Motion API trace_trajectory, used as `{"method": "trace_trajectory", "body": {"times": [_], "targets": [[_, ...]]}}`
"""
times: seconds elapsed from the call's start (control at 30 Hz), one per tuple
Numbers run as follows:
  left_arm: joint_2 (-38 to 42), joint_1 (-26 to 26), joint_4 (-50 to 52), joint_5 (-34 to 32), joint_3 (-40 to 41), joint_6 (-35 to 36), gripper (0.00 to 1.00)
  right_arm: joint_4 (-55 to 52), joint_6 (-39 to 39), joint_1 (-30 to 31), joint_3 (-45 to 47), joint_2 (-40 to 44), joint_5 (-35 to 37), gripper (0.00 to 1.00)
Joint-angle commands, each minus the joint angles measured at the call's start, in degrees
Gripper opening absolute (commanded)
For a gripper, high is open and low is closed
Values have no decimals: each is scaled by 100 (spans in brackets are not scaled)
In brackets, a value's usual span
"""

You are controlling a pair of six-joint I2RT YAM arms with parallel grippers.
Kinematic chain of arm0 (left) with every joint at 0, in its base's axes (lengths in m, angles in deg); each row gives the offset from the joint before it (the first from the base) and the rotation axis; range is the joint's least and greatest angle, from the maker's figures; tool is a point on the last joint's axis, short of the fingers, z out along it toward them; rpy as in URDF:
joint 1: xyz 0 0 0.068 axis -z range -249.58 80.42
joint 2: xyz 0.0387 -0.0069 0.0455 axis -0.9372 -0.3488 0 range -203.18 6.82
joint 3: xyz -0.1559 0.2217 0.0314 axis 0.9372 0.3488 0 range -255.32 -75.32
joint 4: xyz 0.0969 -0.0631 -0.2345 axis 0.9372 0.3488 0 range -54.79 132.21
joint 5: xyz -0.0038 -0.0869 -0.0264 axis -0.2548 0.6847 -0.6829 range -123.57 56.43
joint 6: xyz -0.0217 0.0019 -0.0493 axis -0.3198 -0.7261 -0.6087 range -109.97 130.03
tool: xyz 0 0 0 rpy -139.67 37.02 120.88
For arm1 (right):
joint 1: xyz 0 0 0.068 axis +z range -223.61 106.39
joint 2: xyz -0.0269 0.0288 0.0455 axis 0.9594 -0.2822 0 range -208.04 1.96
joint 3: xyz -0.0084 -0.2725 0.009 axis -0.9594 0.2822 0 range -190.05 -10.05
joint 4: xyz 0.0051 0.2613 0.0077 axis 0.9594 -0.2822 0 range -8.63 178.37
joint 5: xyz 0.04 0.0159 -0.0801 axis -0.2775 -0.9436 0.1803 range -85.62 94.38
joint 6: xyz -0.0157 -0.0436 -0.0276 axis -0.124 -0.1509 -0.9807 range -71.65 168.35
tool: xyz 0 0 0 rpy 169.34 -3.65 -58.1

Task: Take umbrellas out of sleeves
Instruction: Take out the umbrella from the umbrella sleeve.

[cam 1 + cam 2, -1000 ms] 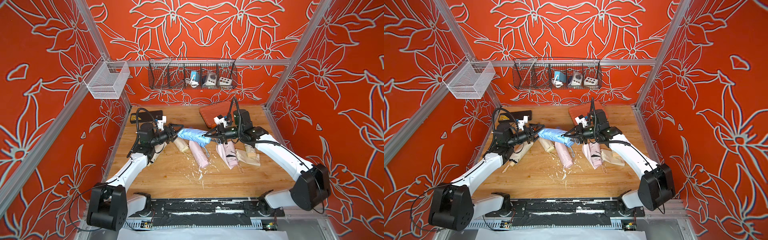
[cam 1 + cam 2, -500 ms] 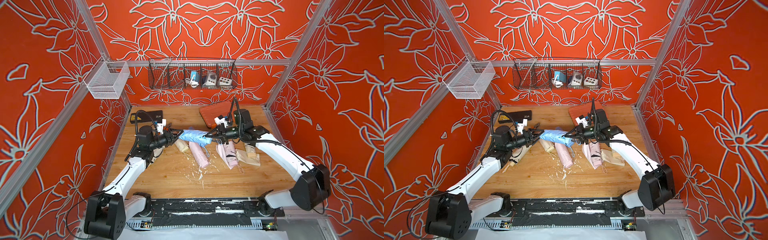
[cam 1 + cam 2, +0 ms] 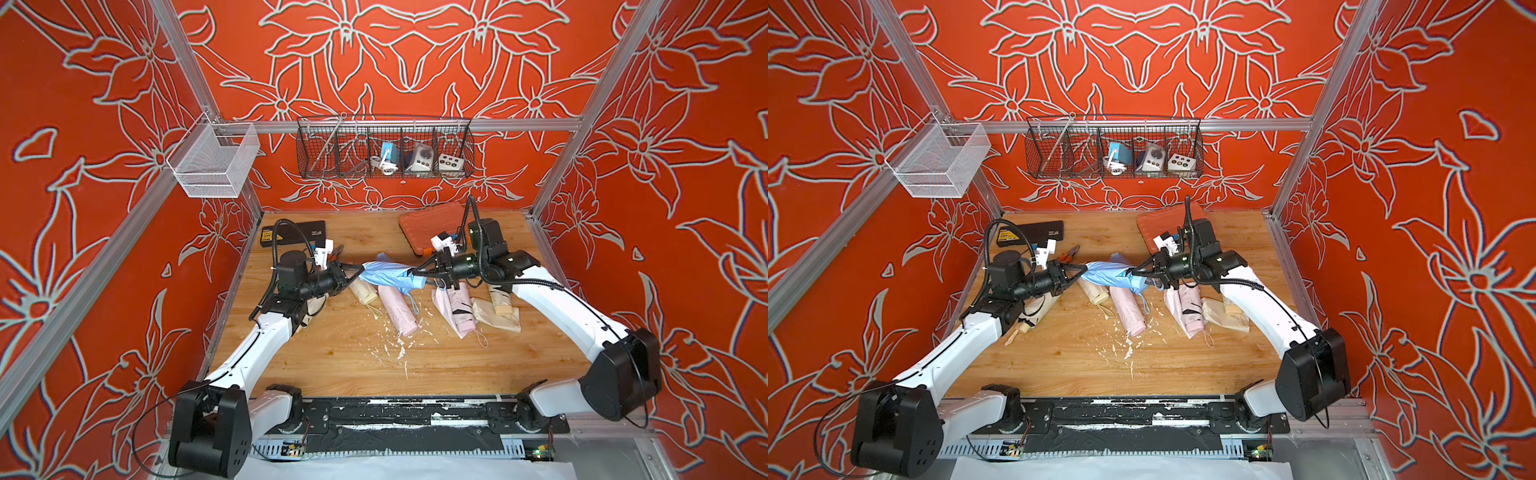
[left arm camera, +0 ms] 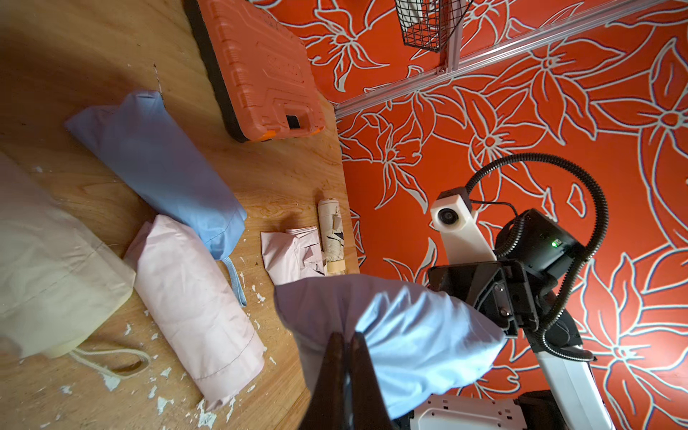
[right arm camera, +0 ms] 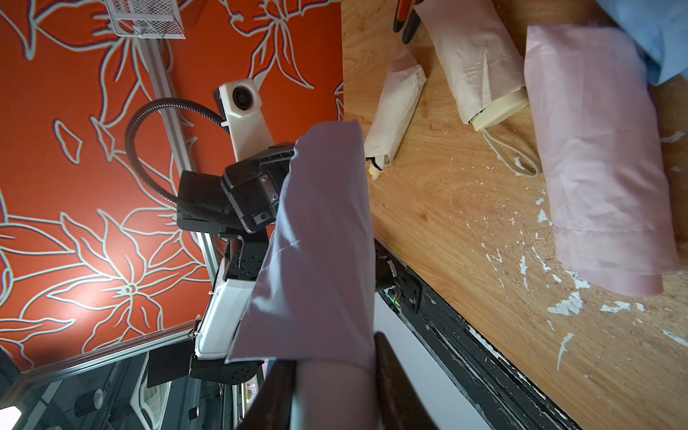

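A light blue umbrella in its sleeve [image 3: 390,277] [image 3: 1111,275] hangs level above the table between both arms. My left gripper [image 3: 360,268] [image 4: 345,337] is shut, pinching the closed end of the blue sleeve [image 4: 409,335]. My right gripper [image 3: 415,272] [image 5: 335,357] is shut on the umbrella's pale handle [image 5: 335,391], which sticks out past the sleeve's hem [image 5: 324,223]. On the table below lie a second blue sleeved umbrella [image 4: 156,167], a pink sleeved one [image 3: 397,309] and a cream one [image 3: 363,293].
A bare pink umbrella on its limp sleeve [image 3: 457,309] and a cream umbrella on its sleeve [image 3: 500,309] lie under the right arm. Another cream umbrella [image 3: 1034,309] lies under the left arm. An orange case [image 3: 432,224], a black box [image 3: 293,232] and pliers [image 3: 1069,253] lie at the back.
My left gripper's jaws, open before, have closed on the end of the blue sleeve. The right gripper has kept its hold and hardly moved.
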Motion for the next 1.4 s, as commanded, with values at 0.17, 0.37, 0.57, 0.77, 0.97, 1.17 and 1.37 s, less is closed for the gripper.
{"method": "trace_trajectory", "body": {"times": [0.17,0.37,0.57,0.77,0.97,1.17,1.37], "targets": [[-156,-31,836,-387,-539,701,0,127,-179,-48,-218,124,-147,10],[-258,-69,880,-339,-731,866,0,206,-121,-84,-183,134,-191,12],[-227,8,-27,137,-552,391,0,687,147,-84,-5,90,-226,21],[-237,134,-401,284,-561,158,0,1140,445,-85,203,55,-235,36],[-261,134,33,151,-773,482,0,1154,462,-88,252,61,-257,49],[-308,125,330,5,-963,669,0,1044,408,-85,282,75,-275,47],[-385,116,643,-109,-1243,898,0,1032,419,-84,380,107,-284,46]]}}
